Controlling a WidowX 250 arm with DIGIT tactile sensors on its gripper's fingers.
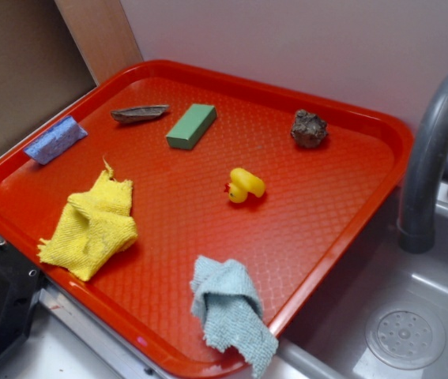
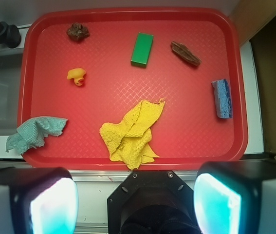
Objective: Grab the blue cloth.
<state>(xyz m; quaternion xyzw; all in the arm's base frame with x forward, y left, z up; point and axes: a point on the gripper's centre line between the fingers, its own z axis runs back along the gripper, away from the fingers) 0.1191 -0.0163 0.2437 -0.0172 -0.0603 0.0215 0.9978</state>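
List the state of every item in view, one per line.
blue cloth: crumpled, draped over the tray's rim, not gripped
yellow rag: crumpled, flat on the tray
blue sponge: at the tray's edge, tilted on the rim
green block: lying flat
yellow duck: tipped on its side
brown rock: resting on the tray
brown piece: lying flat
red tray: level beside the sink
gripper: open, empty, clear of the tray

Exterior view: set off one corner, angled down across the red textured plastic tray [image 1: 350, 197], fairly near, grey curved faucet [image 1: 433, 150] at right. Wrist view: straight down from high above the tray [image 2: 35, 58], opposite way round, black gripper [image 2: 137, 202] along the bottom. Both share the whole tray.
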